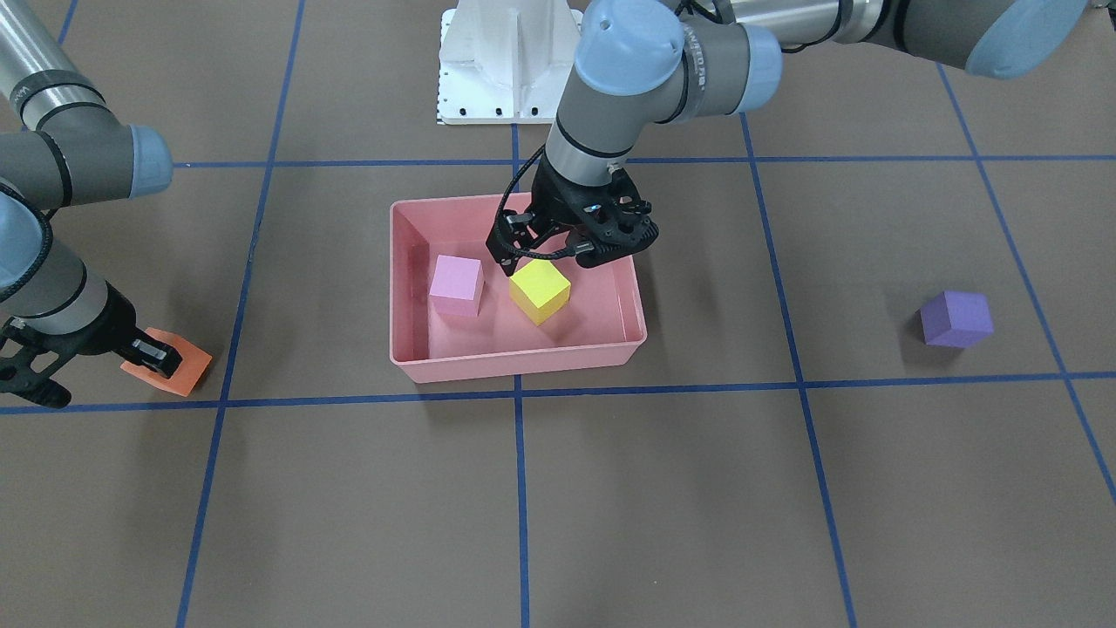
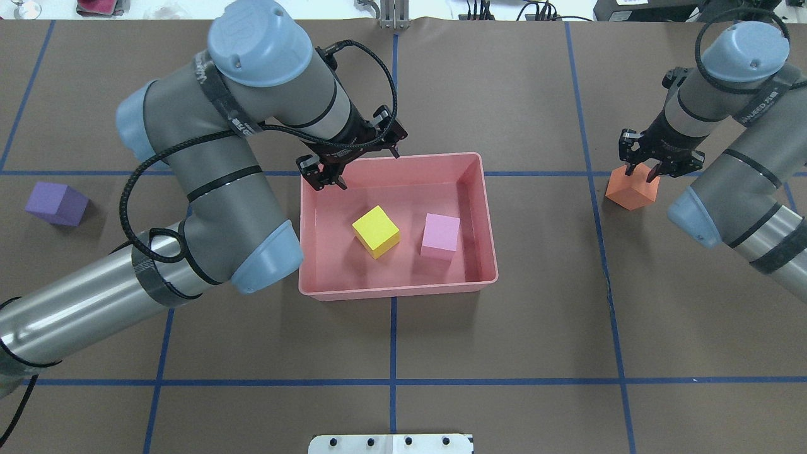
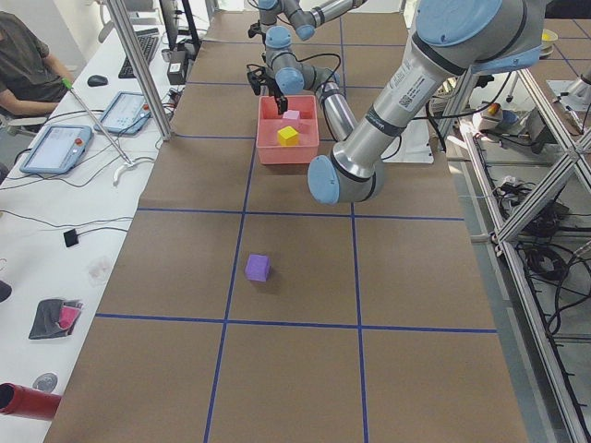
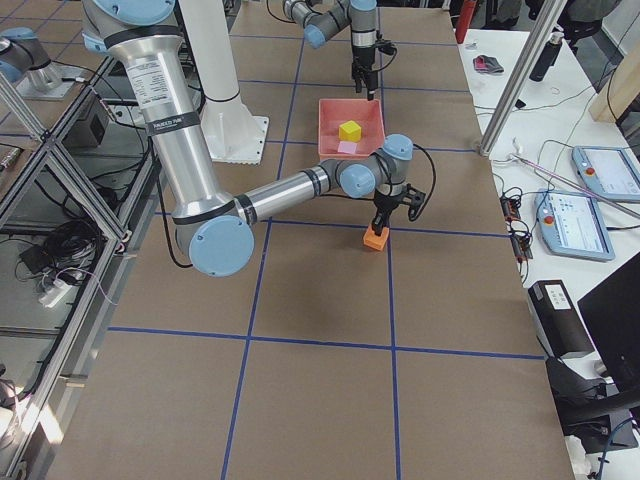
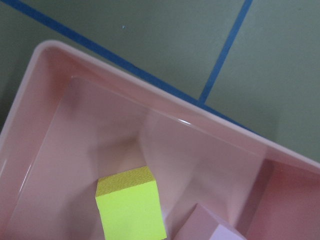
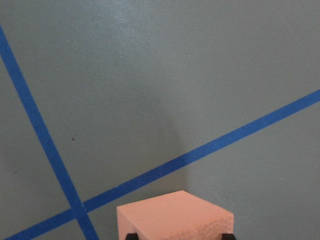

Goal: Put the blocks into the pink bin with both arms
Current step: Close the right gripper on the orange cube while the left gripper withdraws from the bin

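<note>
With right hand (image 2: 642, 173) clamped on orange block (image 2: 630, 192), held just above the surface well right of pink bin (image 2: 397, 291), lift straight, clear the rim, release beside yellow block (image 2: 376, 231). Move left hand (image 2: 328, 183), spread and empty over bin corner, aside first.

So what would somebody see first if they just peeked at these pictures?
The pink bin in the table's middle, with a yellow block and a pink block inside and the left tool open above it. Then the right tool pinching an orange block on the robot's right, and a purple block alone on its left.
</note>
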You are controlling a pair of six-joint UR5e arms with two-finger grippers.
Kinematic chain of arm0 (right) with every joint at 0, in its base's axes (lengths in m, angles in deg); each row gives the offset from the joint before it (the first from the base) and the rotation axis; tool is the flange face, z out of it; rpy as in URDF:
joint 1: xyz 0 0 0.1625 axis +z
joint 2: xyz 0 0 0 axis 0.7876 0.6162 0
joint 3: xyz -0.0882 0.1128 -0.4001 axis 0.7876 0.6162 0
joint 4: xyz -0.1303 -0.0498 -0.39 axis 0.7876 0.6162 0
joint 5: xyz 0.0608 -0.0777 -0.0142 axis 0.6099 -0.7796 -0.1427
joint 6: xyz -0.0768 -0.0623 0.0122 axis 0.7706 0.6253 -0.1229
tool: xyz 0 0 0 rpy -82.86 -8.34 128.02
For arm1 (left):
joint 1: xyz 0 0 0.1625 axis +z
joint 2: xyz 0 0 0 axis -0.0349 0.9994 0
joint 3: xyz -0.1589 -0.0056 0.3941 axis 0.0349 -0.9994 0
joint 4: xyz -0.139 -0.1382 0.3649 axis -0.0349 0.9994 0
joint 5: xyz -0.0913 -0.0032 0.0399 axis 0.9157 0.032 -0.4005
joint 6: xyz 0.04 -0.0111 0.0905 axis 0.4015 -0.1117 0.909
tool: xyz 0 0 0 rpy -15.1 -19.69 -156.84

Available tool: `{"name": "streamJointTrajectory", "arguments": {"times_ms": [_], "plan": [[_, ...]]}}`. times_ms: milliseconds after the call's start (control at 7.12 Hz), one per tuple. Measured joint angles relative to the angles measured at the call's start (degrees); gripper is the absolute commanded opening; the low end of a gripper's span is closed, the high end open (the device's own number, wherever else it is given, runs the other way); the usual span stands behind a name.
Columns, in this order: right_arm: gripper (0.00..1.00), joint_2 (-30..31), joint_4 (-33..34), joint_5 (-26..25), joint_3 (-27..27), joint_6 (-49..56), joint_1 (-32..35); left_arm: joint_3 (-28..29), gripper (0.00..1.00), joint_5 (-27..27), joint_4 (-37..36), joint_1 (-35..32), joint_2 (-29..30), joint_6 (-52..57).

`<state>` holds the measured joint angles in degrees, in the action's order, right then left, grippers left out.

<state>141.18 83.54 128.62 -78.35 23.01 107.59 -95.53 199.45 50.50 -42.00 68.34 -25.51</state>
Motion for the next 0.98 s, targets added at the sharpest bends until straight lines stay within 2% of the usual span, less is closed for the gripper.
{"name": "streamJointTrajectory", "arguments": {"times_ms": [140,281,421,982], "plan": [[0.00,-1.96,2.80,-0.10,-1.03,-0.37,0.05,-2.21,0.99,1.24,-0.29,-2.80,-1.50,1.14],[0.96,-3.39,5.28,-0.17,-1.69,-0.48,0.18,-4.37,0.99,2.97,-0.48,-5.35,-3.70,3.03],[1.00,-3.83,6.51,-0.01,-2.23,-0.46,0.44,-5.65,0.99,3.97,-0.56,-6.70,-5.44,4.38],[1.00,-0.06,6.42,0.02,-2.88,-0.70,0.84,-6.21,0.99,4.14,-0.68,-7.40,-6.53,5.19]]}}
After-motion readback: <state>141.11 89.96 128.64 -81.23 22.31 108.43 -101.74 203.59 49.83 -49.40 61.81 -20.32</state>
